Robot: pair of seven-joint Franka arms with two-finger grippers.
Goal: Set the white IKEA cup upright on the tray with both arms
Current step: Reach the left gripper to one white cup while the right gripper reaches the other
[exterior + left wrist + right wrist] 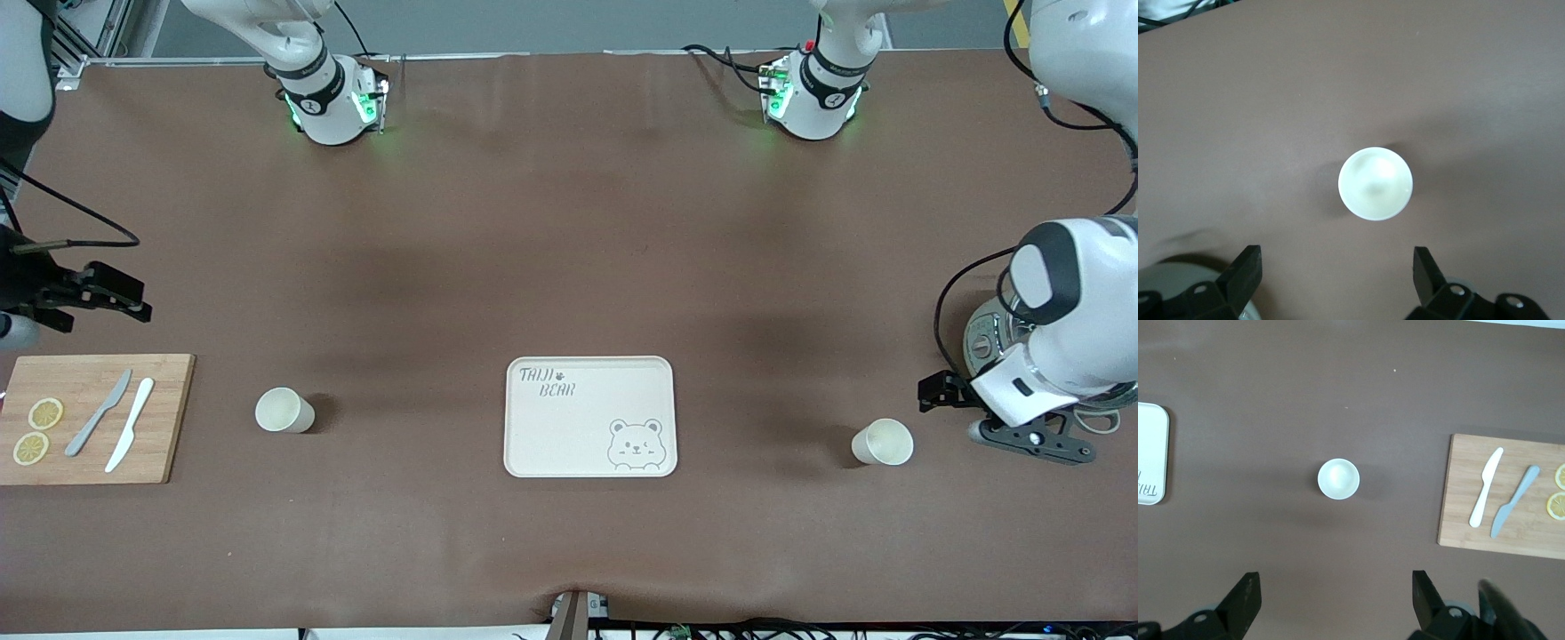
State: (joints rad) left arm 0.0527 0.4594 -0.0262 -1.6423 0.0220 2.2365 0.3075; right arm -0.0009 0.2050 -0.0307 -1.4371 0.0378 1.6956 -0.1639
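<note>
Two white plastic cups are seen standing upright on the brown tabletop [569, 222], mouths up. One white cup [284, 411] is placed toward the right arm's end of the tabletop, between the cream rectangular tray [590, 417] and the wooden cutting board [89, 418]; it is also seen in the right wrist view [1338, 479]. The other white cup [883, 442] is placed toward the left arm's end, well apart from the tray, and is shown from above in the left wrist view [1375, 183]. The tray, marked with grey "TAIJI BEAR" lettering and a bear-face drawing, lies between the two cups, and nothing is carried on it.

The left gripper [938, 391] is held well above the tabletop just beside the cup at its end; its black fingers [1245, 270] are spread wide apart, and nothing is held between them. The right gripper [116, 298] is held above the tabletop near the cutting board; its fingers [1245, 593] are likewise spread apart, with nothing between them.

On the cutting board a grey knife [99, 412] and a white knife [130, 424] are laid side by side, and two lemon slices [37, 430] are set next to them toward the board's outer end. A round metal object [987, 342] is partly seen under the left arm.
</note>
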